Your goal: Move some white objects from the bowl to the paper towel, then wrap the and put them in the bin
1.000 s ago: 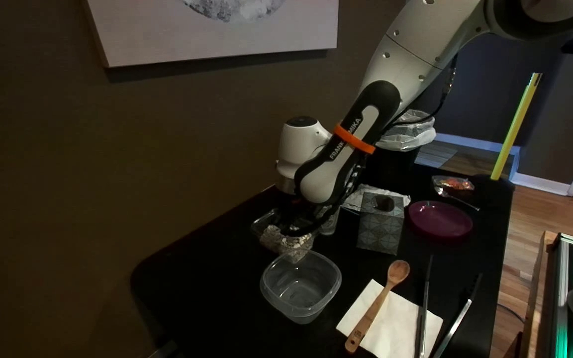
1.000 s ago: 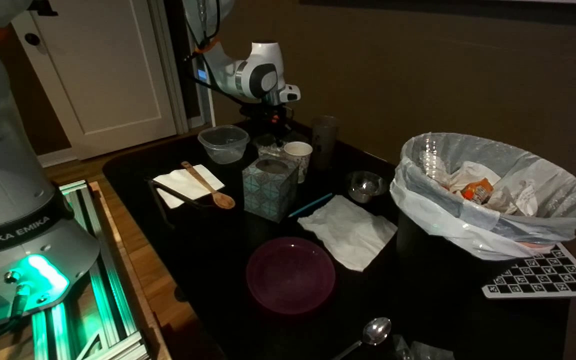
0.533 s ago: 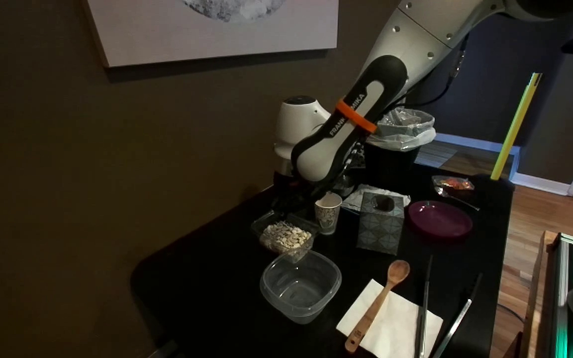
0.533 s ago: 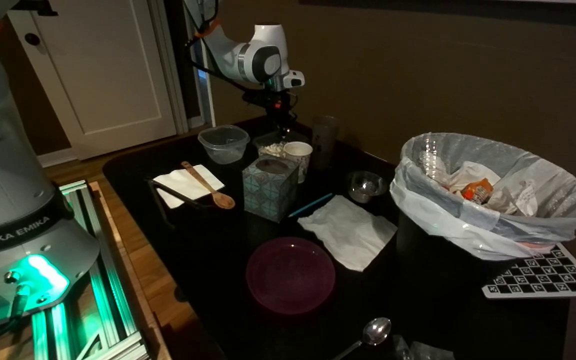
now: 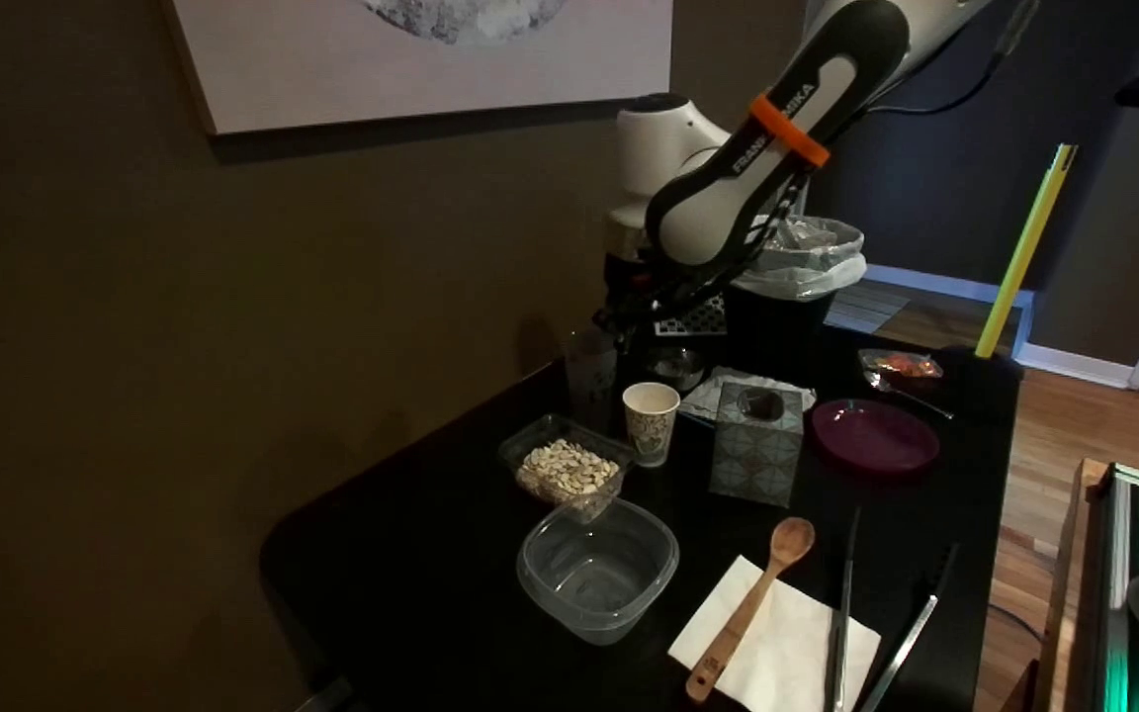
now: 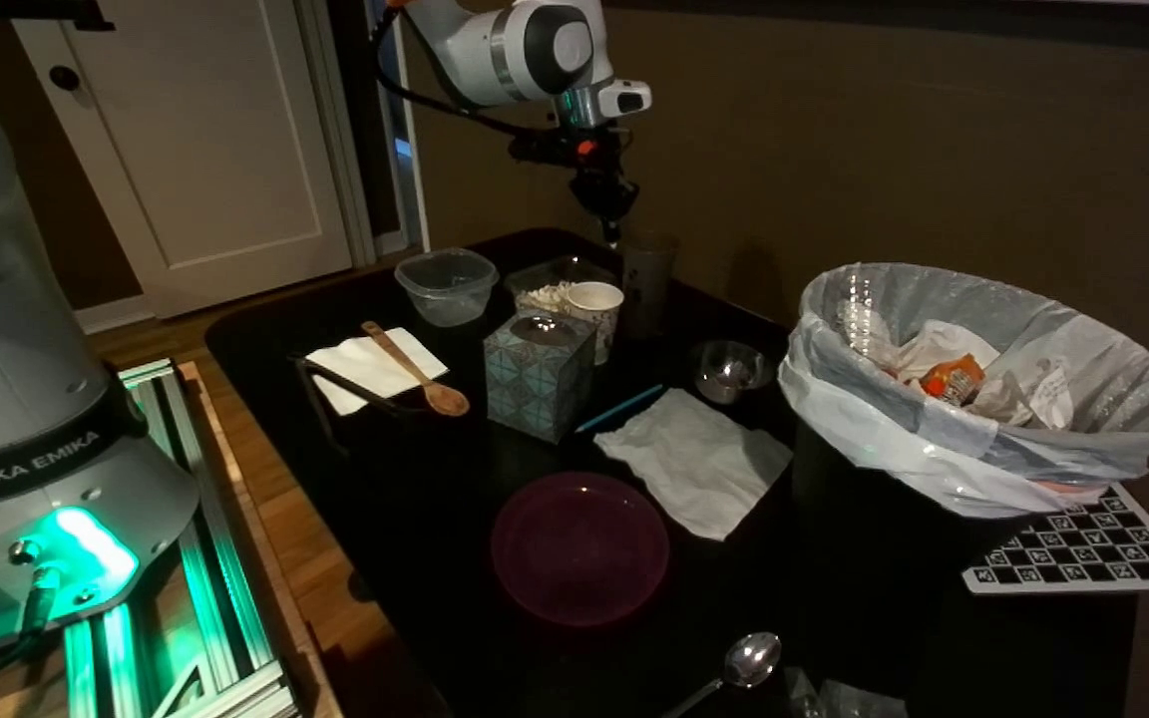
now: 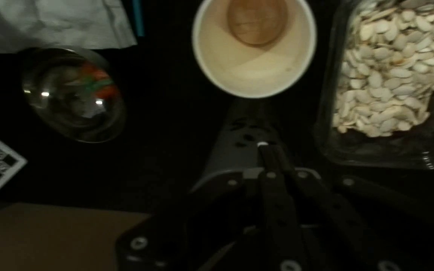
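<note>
In an exterior view, the tissue box [image 5: 755, 455] has the bin [image 5: 777, 321] behind it, a container [image 5: 584, 437] of pale seeds [image 5: 569, 469] to its left, a maroon dish [image 5: 874, 437] right

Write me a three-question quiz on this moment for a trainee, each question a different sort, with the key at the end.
1. Multiple choice: how does the liner sit on the bin? A. Knotted closed. B. Open, folded down over the outside. C. Dropped wholly inside.
2. True or false: the pale seeds lie in a clear container beside the patterned paper cup.
3. Short answer: which is nearer the bin, the tissue box or the wrinkled paper towel?

Key: 1. B. 2. True. 3. The wrinkled paper towel, which lies between the tissue box and the bin.
</note>
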You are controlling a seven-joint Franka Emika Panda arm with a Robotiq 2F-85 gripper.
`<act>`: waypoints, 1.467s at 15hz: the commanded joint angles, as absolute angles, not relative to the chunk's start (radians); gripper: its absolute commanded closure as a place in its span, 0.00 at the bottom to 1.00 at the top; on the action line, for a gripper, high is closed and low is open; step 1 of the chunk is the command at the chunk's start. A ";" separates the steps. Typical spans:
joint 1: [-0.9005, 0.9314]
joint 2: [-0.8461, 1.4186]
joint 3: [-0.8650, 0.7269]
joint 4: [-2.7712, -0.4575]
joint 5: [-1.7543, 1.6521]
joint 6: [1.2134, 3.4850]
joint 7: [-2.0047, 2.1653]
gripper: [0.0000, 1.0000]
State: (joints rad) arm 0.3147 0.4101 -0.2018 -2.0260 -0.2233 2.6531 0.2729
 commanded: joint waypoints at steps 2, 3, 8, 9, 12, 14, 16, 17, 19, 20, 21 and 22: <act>0.278 0.203 -0.298 -2.222 -0.415 2.604 0.465 1.00; 0.263 0.170 -0.309 -2.249 -0.458 2.576 0.516 1.00; 0.124 0.085 -0.275 -2.402 -0.525 2.556 0.653 1.00; 0.096 0.081 -0.269 -2.434 -0.521 2.588 0.656 1.00; 0.028 0.095 -0.268 -2.507 -0.538 2.726 0.666 1.00; -0.008 0.122 -0.277 -2.548 -0.520 2.862 0.654 1.00; -0.032 0.164 -0.298 -2.569 -0.513 2.999 0.643 1.00; -0.034 0.181 -0.311 -2.579 -0.507 3.058 0.637 1.00; -0.052 0.229 -0.316 -2.572 -0.504 3.139 0.626 1.00; -0.057 0.252 -0.318 -2.566 -0.504 3.169 0.626 1.00; -0.064 0.277 -0.315 -2.554 -0.501 3.190 0.621 1.00; -0.077 0.299 -0.303 -2.543 -0.494 3.205 0.614 1.00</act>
